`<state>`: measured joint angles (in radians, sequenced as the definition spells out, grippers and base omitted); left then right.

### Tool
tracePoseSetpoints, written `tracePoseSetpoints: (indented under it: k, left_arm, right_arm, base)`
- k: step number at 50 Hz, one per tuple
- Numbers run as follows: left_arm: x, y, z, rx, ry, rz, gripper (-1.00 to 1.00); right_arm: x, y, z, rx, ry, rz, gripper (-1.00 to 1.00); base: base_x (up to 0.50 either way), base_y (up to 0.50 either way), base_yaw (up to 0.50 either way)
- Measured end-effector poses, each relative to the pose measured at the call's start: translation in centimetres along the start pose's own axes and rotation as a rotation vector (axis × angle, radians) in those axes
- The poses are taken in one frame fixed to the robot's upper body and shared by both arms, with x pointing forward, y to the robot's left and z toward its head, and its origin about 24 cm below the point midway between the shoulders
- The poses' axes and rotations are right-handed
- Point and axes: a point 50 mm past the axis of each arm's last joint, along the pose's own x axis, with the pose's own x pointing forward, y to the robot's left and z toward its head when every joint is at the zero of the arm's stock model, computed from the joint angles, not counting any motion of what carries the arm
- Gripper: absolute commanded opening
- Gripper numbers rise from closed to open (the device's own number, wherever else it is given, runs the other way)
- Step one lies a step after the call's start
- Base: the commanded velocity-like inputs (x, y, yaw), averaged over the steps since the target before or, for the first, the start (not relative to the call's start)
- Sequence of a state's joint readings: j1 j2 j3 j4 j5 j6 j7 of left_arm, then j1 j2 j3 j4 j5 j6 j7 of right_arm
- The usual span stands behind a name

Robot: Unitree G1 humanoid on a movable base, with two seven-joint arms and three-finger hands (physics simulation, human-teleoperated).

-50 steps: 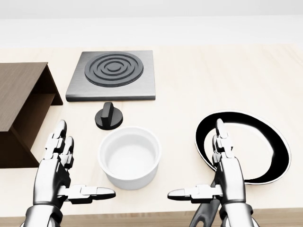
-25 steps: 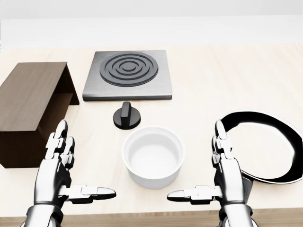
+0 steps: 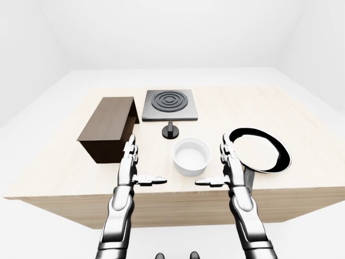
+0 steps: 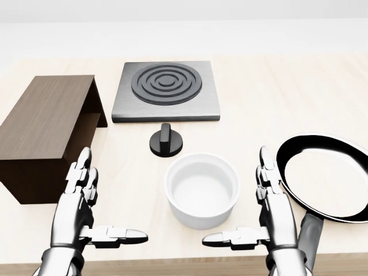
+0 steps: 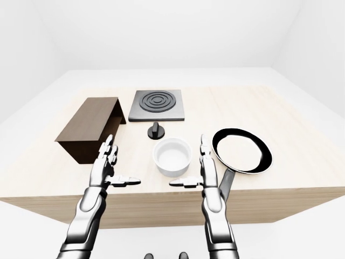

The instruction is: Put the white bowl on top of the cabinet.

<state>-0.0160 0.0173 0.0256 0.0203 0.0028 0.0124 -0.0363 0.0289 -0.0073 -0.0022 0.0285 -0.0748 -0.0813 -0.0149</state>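
White bowl [image 4: 202, 196] upright on the light wood worktop [image 4: 276, 103], empty, between the two hands and touched by neither. Left hand [image 4: 80, 214] spread wide, fingers straight up and thumb jutting inward toward the bowl, holding nothing. Right hand [image 4: 270, 214] mirrored, equally wide, equally empty, thumb pointing back at the left one. Palms facing each other across the bowl, probably staged for a two-sided clasp of its rounded wall rather than a one-hand pinch on the rim.

Brown wooden cabinet [image 4: 49, 129] at the left of the head view, near the left hand, flat top bare, open side turned toward the stove; likely the landing spot, so a lift up and leftward seems to be called for. Black knob [image 4: 166, 141] just above the bowl in the head view, apart from it. Grey hotplate [image 4: 167, 90] with dark rings higher still. Black frying pan [image 4: 325, 177] just right of the right hand, its handle running down behind that wrist: a possible snag if the right arm swings outward. Grasp not yet begun.
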Motion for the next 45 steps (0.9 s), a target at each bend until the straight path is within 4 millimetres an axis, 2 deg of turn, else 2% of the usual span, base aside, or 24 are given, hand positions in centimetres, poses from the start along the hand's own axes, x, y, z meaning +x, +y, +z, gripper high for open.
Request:
tracePoseSetpoints:
  k: [16,36,45]
  left_arm:
    - [0.9,-2.6,0.1,0.146,0.041,-0.024,1.0]
    - [2.5,-5.9,1.7,0.368,-0.059,0.03,1.0]
    - [2.9,-8.3,0.7,0.522,-0.053,-0.008,1.0]
  right_arm:
    - [0.6,-0.9,0.2,-0.003,0.016,-0.035,1.0]
    - [0.9,-1.6,0.3,-0.002,0.023,-0.067,1.0]
    - [1.0,-1.9,0.4,0.001,0.023,-0.076,1.0]
  base:
    - [0.0,0.0,0.0]
    - [0.0,0.0,0.0]
    - [0.0,0.0,0.0]
